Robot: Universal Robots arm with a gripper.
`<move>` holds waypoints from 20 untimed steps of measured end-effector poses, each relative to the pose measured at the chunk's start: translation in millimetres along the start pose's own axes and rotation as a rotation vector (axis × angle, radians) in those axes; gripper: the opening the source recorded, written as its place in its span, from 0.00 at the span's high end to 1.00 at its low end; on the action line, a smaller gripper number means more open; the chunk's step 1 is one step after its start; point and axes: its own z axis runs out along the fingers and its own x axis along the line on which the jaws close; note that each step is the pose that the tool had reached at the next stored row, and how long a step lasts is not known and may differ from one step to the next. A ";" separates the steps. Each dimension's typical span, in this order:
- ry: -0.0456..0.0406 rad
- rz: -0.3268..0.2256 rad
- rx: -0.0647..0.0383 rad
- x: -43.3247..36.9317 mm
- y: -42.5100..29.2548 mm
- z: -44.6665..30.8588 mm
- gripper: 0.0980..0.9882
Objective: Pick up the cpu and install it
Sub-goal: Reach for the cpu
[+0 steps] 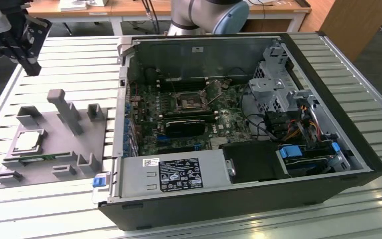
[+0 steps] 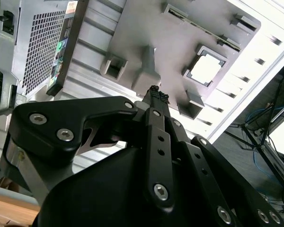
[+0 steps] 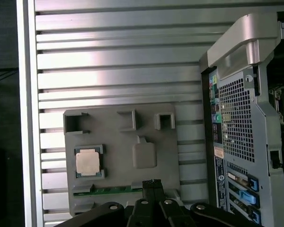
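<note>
Supporting counter (image 1: 58, 209): slatted metal, under everything in the exterior view.
Open computer case (image 1: 244, 204): lying on its side across the centre and right of the exterior view, motherboard (image 1: 177, 119) exposed.
Grey holder (image 1: 61, 132): on the counter at the exterior view's left, just beside the computer case.
Robot hand (image 1: 32, 65): upper left of the exterior view, above the holder, fingers (image 3: 147, 189) pressed together, gripping nothing.
Task cpu (image 1: 28, 142): flat in a square pocket of the holder, apart from the hand.

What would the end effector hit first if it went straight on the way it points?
The end effector would probably meet the grey holder tray near its raised block, not the cpu beside it; depth is unclear.
</note>
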 end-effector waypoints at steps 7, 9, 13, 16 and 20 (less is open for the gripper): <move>0.0000 0.000 0.000 16.7 -5.3 0.2 0.99; 0.0000 0.000 0.000 24.7 -5.9 0.2 0.99; 0.0001 0.000 0.000 41.4 -7.1 0.0 0.99; 0.0002 0.000 0.000 53.0 -8.1 -0.1 0.99; 0.0030 0.000 0.000 64.7 -8.9 -0.1 0.99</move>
